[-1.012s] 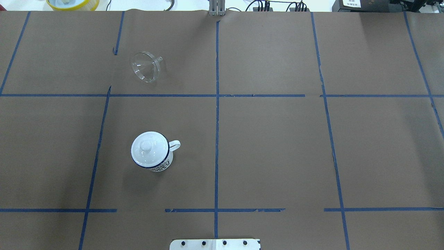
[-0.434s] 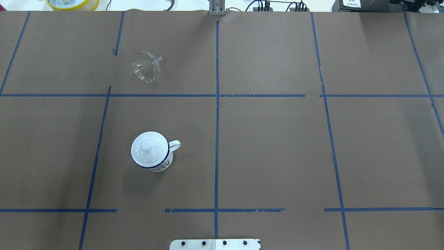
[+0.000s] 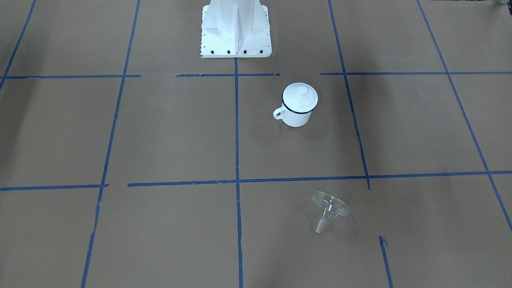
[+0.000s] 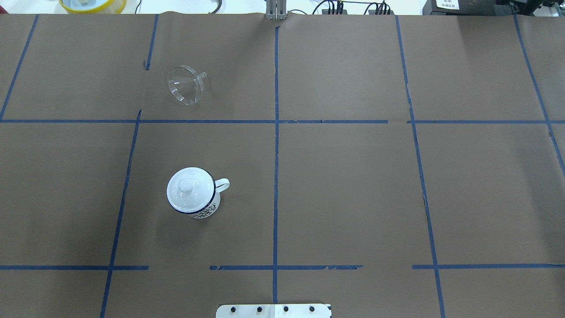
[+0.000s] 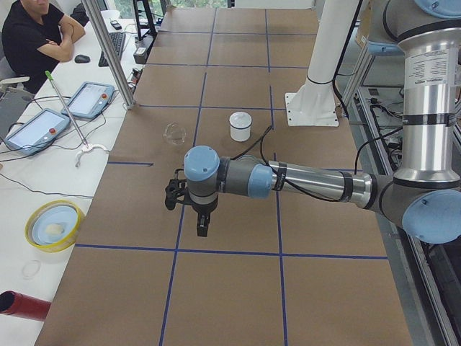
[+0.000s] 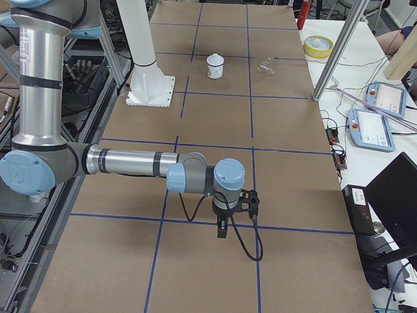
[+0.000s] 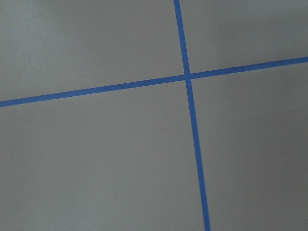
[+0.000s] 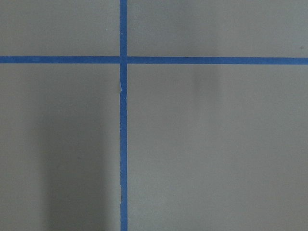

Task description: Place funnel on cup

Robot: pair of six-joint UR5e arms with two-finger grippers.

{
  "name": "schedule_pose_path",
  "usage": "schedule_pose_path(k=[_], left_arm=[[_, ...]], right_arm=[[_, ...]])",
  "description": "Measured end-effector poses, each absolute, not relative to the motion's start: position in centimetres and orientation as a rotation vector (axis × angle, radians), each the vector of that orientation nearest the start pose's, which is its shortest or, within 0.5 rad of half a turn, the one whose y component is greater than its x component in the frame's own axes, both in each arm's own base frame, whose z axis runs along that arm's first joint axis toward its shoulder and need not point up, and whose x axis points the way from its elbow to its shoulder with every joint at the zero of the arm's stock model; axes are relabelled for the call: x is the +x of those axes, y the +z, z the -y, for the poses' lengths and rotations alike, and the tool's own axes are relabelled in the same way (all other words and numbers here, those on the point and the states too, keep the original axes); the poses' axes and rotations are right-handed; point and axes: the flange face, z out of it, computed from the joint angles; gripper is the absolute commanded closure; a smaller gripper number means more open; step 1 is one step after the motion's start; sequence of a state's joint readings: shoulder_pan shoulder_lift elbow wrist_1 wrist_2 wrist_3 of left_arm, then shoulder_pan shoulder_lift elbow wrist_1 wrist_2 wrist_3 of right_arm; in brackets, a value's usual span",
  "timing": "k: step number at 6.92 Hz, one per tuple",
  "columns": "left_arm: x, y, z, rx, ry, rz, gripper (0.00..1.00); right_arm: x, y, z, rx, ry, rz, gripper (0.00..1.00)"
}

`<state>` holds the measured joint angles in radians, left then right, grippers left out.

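The clear funnel (image 4: 185, 85) lies on its side on the brown table, at the far left; it also shows in the front view (image 3: 330, 208). The white cup (image 4: 206, 211) with a dark blue rim stands upright nearer the robot, left of centre, its handle to the right. A round white knobbed lid (image 4: 187, 186) sits on top of it. The cup shows in the front view (image 3: 297, 118) too. My left gripper (image 5: 204, 227) hangs over the table far from both; I cannot tell if it is open. My right gripper (image 6: 223, 228) hangs over the far end; I cannot tell its state.
The robot's white base (image 3: 236, 28) stands at the table's near edge. A yellow-rimmed bowl (image 5: 54, 225) and tablets (image 5: 86, 99) sit beyond the table's far edge, where a person (image 5: 36, 36) is seated. A metal post (image 5: 112, 54) rises at that edge.
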<state>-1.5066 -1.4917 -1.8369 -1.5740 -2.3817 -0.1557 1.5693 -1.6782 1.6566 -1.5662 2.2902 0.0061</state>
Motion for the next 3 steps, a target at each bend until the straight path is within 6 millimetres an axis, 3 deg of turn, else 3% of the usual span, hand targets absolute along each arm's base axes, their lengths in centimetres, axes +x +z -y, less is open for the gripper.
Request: schedule_pose_path(k=[3], left_arm=[[2.3,47.4,47.5,0.080,-0.142,-0.853,0.00]], right_arm=[[6.7,67.0,44.5,-0.019,0.011,0.719,0.00]])
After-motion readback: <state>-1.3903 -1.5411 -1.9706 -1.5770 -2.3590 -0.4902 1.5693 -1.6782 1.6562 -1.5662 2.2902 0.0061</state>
